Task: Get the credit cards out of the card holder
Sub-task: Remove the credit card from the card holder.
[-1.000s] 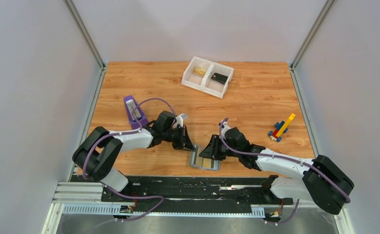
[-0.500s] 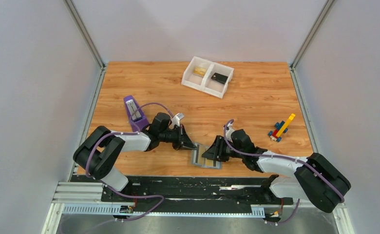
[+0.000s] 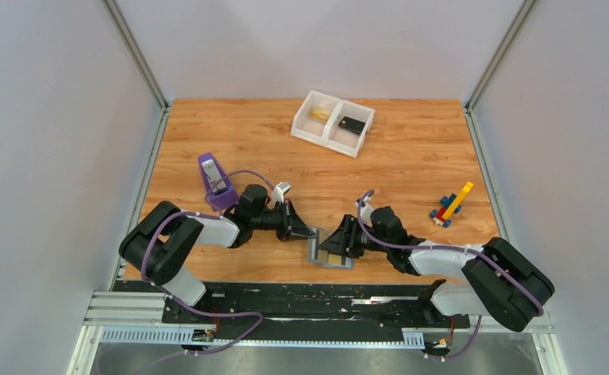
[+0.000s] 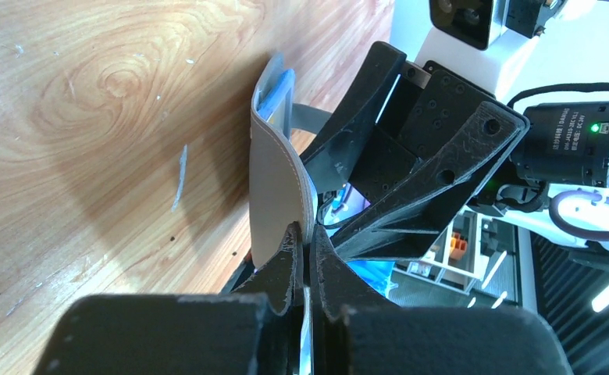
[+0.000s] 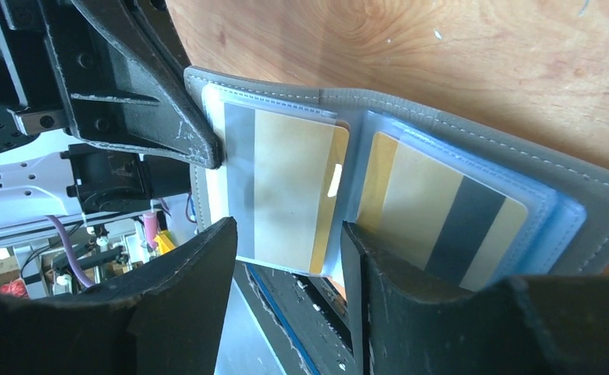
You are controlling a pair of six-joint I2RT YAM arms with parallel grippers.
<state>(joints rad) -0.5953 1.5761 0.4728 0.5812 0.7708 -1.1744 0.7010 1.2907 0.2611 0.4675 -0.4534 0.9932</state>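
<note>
Grip from your left gripper (image 4: 303,242), clamped on the 9 o'clock flap of the card holder (image 3: 329,255), props it open at 6 o'clock on the table (image 3: 247,141) so your right gripper (image 3: 335,242), jaws parted, straddles the credit cards (image 5: 286,187).

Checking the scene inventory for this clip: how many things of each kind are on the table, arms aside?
Grey bifold card holder: 1
Gold-yellow flat credit cards visible in it: 2
White two-compartment plastic tray: 1
Small black rectangular piece: 1
Small yellow item in tray: 1
Purple wedge-shaped object: 1
Blue, red and yellow toy-brick build: 1
Total: 8
</note>
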